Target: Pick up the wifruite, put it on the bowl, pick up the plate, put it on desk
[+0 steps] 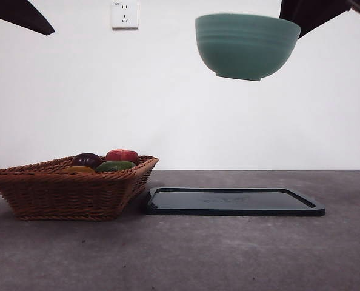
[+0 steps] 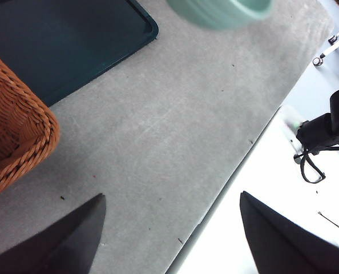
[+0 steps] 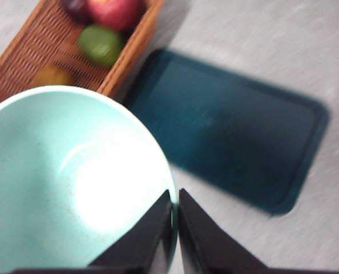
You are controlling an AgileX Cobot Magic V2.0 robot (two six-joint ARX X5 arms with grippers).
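The teal-green bowl (image 1: 246,45) hangs high in the air above the dark plate (image 1: 234,202), tilted a little. My right gripper (image 3: 175,197) is shut on the bowl's (image 3: 61,182) rim and enters the front view from the top right (image 1: 299,31). The orange-brown wifruite (image 1: 76,170) lies in the wicker basket (image 1: 59,194), also seen from the right wrist (image 3: 51,75). The plate (image 3: 232,131) lies flat on the grey desk (image 1: 198,254) beside the basket. My left gripper (image 2: 172,197) is open with nothing in it, over the desk's edge, apart from everything.
The basket (image 3: 38,51) also holds a dark purple fruit (image 1: 86,160), a red fruit (image 1: 123,156) and a green one (image 1: 115,166). A wall socket (image 1: 124,14) sits on the white wall behind. The desk's edge (image 2: 232,171) runs close to my left gripper.
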